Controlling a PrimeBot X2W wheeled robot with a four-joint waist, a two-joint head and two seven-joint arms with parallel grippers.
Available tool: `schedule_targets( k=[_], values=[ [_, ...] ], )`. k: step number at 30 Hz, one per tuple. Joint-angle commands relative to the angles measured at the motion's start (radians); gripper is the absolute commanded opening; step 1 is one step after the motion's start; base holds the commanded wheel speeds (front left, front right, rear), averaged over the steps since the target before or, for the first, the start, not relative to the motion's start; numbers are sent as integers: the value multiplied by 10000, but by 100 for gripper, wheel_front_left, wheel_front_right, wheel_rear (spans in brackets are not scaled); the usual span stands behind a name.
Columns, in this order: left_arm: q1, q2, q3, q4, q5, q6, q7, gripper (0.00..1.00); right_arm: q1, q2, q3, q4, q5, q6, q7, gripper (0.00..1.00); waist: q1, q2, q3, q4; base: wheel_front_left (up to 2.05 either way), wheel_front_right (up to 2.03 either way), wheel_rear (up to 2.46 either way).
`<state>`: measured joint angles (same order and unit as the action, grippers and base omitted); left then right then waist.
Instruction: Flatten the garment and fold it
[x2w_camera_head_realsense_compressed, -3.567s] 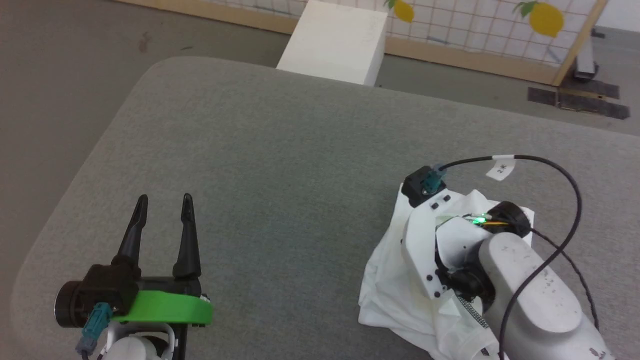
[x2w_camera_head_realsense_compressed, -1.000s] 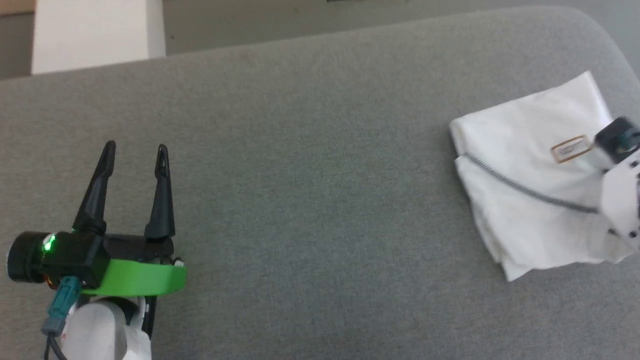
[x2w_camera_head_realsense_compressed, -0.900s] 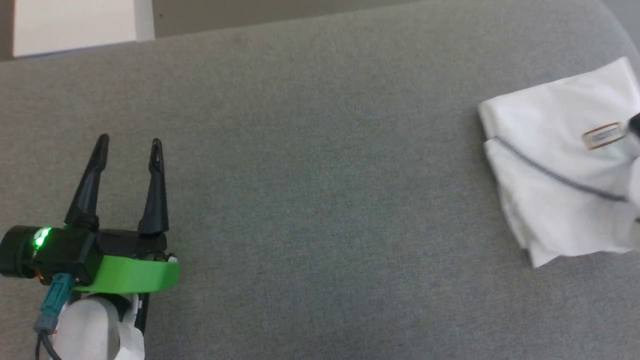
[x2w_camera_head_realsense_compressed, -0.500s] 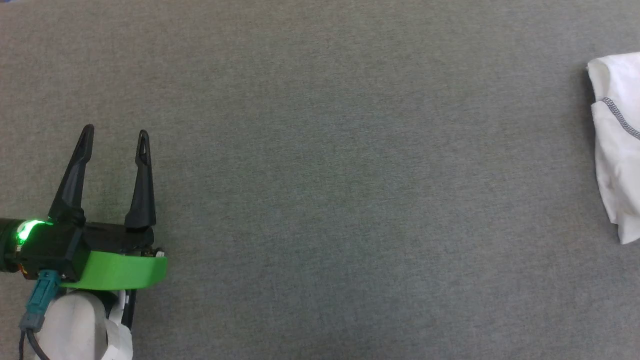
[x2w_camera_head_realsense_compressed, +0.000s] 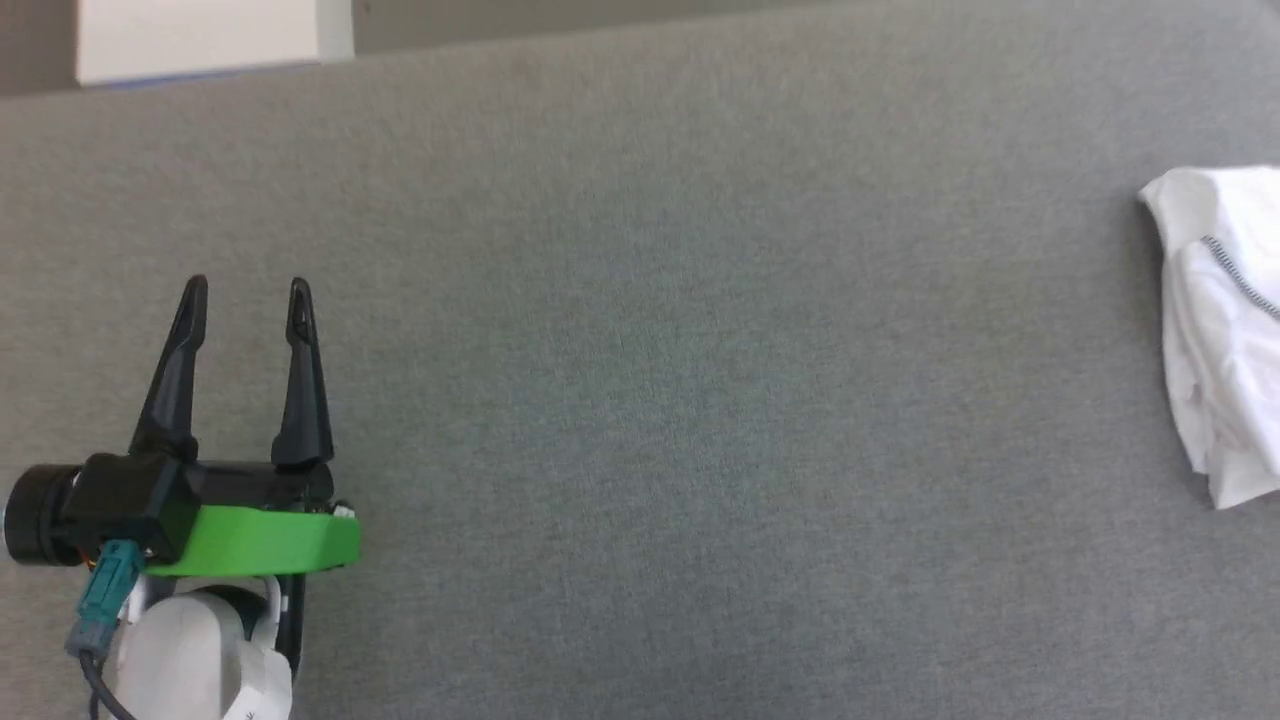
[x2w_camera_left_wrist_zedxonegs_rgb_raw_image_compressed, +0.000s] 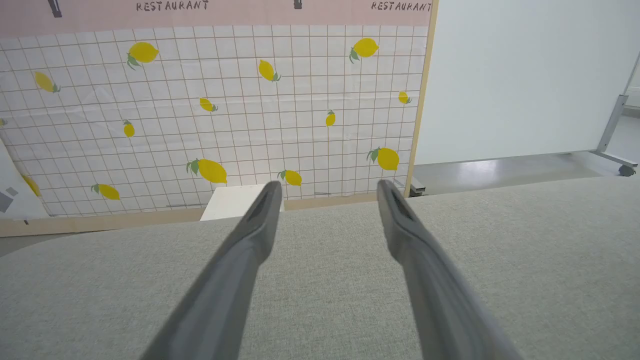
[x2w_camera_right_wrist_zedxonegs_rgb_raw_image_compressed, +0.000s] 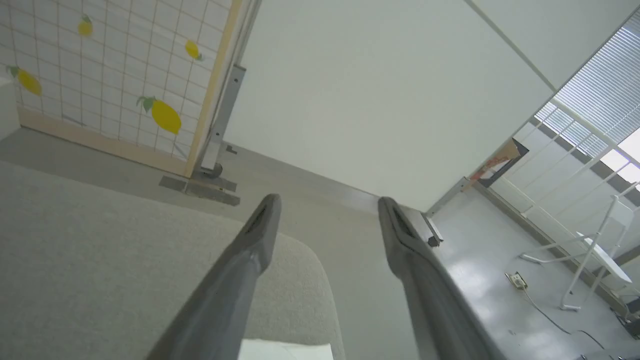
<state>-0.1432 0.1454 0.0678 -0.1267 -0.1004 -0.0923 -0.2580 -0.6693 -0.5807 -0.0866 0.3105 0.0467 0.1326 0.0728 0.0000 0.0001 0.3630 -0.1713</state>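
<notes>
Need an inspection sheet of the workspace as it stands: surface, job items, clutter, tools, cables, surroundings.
Surface: grey fabric pad, smooth, rounded at the corner.
Job's things: white garment lies folded at the head view's right edge, cut off by the frame; stitched seam showing; flattened.
Clutter: white box beyond the pad's far edge.
Tools: left tool open, over bare pad, holding nothing; right tool open, nothing between its fingers.
Cables: teal plug with a dark lead at the left wrist; loose floor cable.
Surroundings: lemon-print tiled panel, white partition, window blinds.
</notes>
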Motion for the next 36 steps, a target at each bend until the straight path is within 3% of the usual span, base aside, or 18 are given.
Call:
schedule_targets(
  k=[1,7,13,15,19,36],
  values=[
    [77,-112,97,35,-126,89,-38,100,-123,387,86,-443,318,-19,-306,100,0,-1,-1193,212,0,0,0],
    [317,-425,209,201,-222,271,-38,100,686,2251,57,-2234,1034,-19,-1219,100,0,-1,-2365,720,0,0,0],
    [502,-570,121,782,-107,511,-38,100,2460,4480,215,-3094,910,-19,-1820,100,0,-1,-3213,1284,0,0,0],
    [569,-606,75,965,-69,598,-38,100,3097,4909,297,-3095,806,-19,-2022,100,0,-1,-3420,1410,0,0,0],
    [691,-674,-110,1279,5,690,-38,100,4166,5273,99,-2794,417,-19,-2441,100,0,-1,-3684,1614,0,0,0],
    [1133,-835,-793,3040,-75,728,-38,100,6720,5303,756,-914,1310,-19,-3279,100,0,-1,-4209,1868,0,0,0]
  ],
)
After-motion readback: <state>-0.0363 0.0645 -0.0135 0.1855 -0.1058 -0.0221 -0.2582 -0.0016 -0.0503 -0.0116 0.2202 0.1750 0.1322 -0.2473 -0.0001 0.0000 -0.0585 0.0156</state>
